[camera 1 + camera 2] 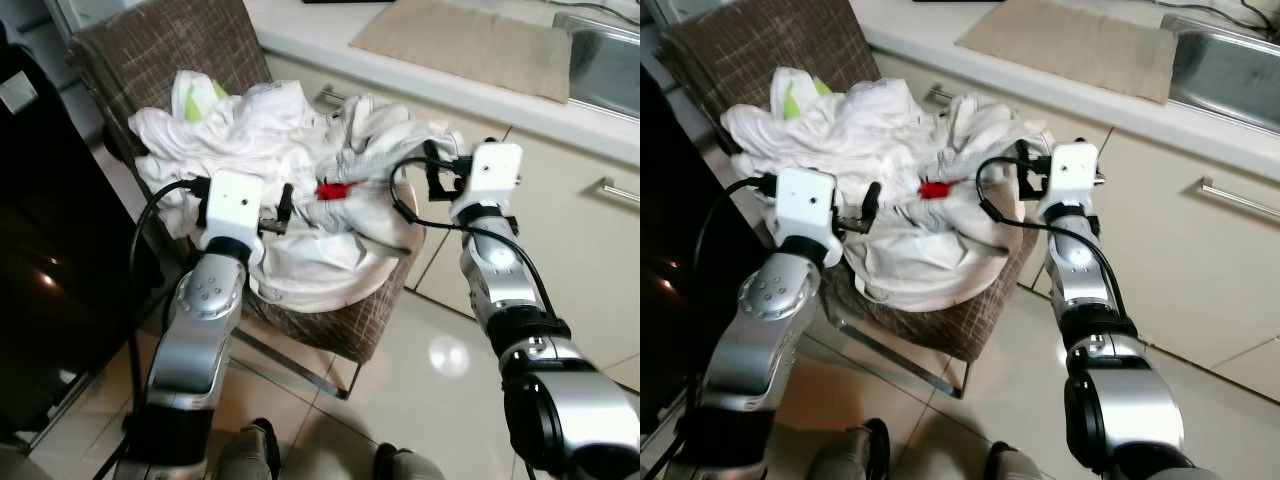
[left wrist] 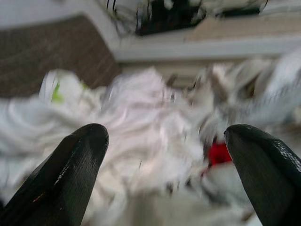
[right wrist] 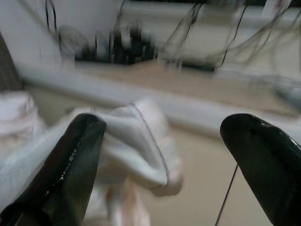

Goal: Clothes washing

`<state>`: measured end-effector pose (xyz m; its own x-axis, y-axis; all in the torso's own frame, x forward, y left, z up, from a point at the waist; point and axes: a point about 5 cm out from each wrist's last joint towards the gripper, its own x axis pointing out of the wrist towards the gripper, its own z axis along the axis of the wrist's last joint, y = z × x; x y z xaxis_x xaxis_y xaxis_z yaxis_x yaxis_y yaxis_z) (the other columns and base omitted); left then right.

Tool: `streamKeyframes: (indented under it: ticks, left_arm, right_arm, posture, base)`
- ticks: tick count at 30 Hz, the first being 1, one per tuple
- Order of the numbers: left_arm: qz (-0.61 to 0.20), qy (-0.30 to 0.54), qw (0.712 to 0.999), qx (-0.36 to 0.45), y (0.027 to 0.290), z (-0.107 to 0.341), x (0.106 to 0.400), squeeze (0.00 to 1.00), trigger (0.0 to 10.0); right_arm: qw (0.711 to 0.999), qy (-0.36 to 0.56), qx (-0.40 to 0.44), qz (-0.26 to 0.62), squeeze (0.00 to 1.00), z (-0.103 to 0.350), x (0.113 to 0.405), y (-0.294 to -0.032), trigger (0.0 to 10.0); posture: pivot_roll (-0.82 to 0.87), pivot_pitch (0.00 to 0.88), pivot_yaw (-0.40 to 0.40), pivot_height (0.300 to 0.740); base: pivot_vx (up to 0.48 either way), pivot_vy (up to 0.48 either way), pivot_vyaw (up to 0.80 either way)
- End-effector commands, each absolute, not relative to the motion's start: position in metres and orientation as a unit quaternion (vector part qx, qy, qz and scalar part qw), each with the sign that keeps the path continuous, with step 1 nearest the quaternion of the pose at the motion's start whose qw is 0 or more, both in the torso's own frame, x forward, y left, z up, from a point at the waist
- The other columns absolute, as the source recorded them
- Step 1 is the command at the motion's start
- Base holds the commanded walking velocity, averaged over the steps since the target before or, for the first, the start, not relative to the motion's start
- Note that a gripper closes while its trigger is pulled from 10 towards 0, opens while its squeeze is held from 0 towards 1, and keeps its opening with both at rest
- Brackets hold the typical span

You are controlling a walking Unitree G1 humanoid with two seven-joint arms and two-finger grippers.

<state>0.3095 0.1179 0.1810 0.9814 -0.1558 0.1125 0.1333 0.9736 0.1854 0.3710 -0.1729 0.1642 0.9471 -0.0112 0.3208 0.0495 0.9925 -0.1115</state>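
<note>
left gripper (image 2: 164, 155): fingers spread wide, nothing between them, aimed into the pile from its near-left side
right gripper (image 3: 169, 150): fingers apart too, empty; a white fold of cloth lies just beside one finger, contact unclear
laundry pile (image 1: 290, 160): white clothes heaped on the chair (image 1: 150, 50); a small red bit (image 1: 333, 190) shows mid-pile
key relation: pile sits between the two grippers, forward of both; left faces the bulk head-on and looks nearer, right is at the pile's right edge by the cabinet (image 1: 560, 230)
pile axis: runs roughly left-right across the chair
surroundings: counter with mat (image 1: 460, 40), sink (image 1: 605, 60) far right
step (judgement): reaching in for a grab, nothing picked yet
risk (judgement): loose folds may drag neighbours out
</note>
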Motion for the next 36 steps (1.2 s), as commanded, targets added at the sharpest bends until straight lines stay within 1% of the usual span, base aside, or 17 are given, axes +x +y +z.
streamKeyframes:
  ticks: [1, 4, 7, 9, 10, 12, 13, 17, 20, 22, 24, 26, 31, 36]
  left_arm:
    - [-0.077, -0.062, 0.992, 0.076, 0.117, 0.177, 0.315, 0.0, 10.0]
    - [-0.062, -0.056, 0.995, 0.054, 0.121, 0.174, 0.324, 0.0, 10.0]
    - [-0.034, -0.052, 0.998, 0.033, 0.128, 0.17, 0.331, 0.0, 10.0]
    - [-0.031, -0.047, 0.998, 0.026, 0.128, 0.169, 0.334, 0.0, 10.0]
    - [-0.04, -0.056, 0.997, 0.027, 0.124, 0.171, 0.338, 0.0, 10.0]
    - [-0.053, -0.071, 0.995, 0.04, 0.121, 0.176, 0.341, 0.0, 10.0]
    - [-0.059, -0.079, 0.994, 0.051, 0.119, 0.177, 0.343, 0.0, 10.0]
    - [-0.078, -0.1, 0.986, 0.107, 0.113, 0.18, 0.346, 0.0, 10.0]
    - [-0.092, -0.109, 0.984, 0.11, 0.108, 0.182, 0.348, 0.0, 10.0]
    - [-0.1, -0.109, 0.98, 0.133, 0.106, 0.183, 0.349, 0.0, 10.0]
    - [-0.117, -0.107, 0.975, 0.155, 0.104, 0.181, 0.349, 0.0, 10.0]
    - [-0.125, -0.101, 0.973, 0.166, 0.102, 0.179, 0.35, 0.0, 10.0]
    - [-0.126, -0.098, 0.972, 0.17, 0.101, 0.176, 0.35, 0.0, 10.0]
    - [-0.118, -0.093, 0.976, 0.159, 0.102, 0.176, 0.351, 0.0, 10.0]
  right_arm:
    - [0.973, -0.218, -0.076, -0.013, 1.0, 0.172, 0.359, -0.172, 10.0]
    - [0.966, -0.245, -0.08, -0.019, 1.0, 0.176, 0.347, -0.176, 10.0]
    - [0.96, -0.261, -0.097, -0.01, 1.0, 0.172, 0.327, -0.174, 10.0]
    - [0.962, -0.257, -0.095, -0.005, 1.0, 0.168, 0.322, -0.174, 10.0]
    - [0.966, -0.237, -0.104, 0.006, 1.0, 0.157, 0.317, -0.171, 10.0]
    - [0.969, -0.227, -0.101, 0.002, 0.98, 0.155, 0.318, -0.169, 10.0]
    - [0.969, -0.229, -0.097, 0.002, 0.0, 0.157, 0.319, -0.168, 10.0]
    - [0.968, -0.23, -0.097, 0.005, 0.0, 0.163, 0.324, -0.164, 10.0]
    - [0.969, -0.226, -0.1, 0.01, 0.0, 0.165, 0.323, -0.164, 10.0]
    - [0.97, -0.219, -0.102, 0.02, 0.0, 0.163, 0.323, -0.164, 10.0]
    - [0.971, -0.213, -0.102, 0.023, 0.0, 0.161, 0.323, -0.162, 10.0]
    - [0.973, -0.206, -0.1, 0.024, 0.0, 0.157, 0.322, -0.161, 10.0]
    - [0.975, -0.197, -0.096, 0.032, 0.0, 0.153, 0.32, -0.155, 10.0]
    - [0.979, -0.18, -0.092, 0.033, 0.0, 0.149, 0.32, -0.157, 10.0]
  posture:
    - [-0.11, 0.0, 0.003, 0.74]
    - [-0.17, 0.0, 0.03, 0.74]
    - [-0.19, 0.0, 0.044, 0.74]
    - [-0.19, 0.0, 0.05, 0.74]
    - [-0.2, 0.0, 0.058, 0.74]
    - [-0.21, 0.0, 0.064, 0.74]
    - [-0.22, 0.0, 0.066, 0.74]
    - [-0.22, 0.0, 0.07, 0.74]
    - [-0.22, 0.0, 0.072, 0.74]
    - [-0.22, 0.0, 0.073, 0.74]
    - [-0.22, 0.0, 0.073, 0.74]
    - [-0.22, 0.0, 0.073, 0.74]
    - [-0.22, 0.0, 0.077, 0.74]
    - [-0.22, 0.0, 0.078, 0.74]
  base:
    - [0.0, 0.0, 0.0]
    - [0.0, 0.0, 0.0]
    - [0.0, 0.0, 0.0]
    - [0.0, 0.0, 0.0]
    - [0.0, 0.0, 0.0]
    - [0.0, 0.0, 0.0]
    - [0.0, 0.0, 0.0]
    - [0.0, 0.0, 0.0]
    - [0.0, 0.406, 0.0]
    - [0.0, 0.458, 0.0]
    - [0.307, 0.368, 0.0]
    - [0.48, 0.0, 0.0]
    - [0.48, 0.0, 0.0]
    - [0.48, 0.0, 0.0]
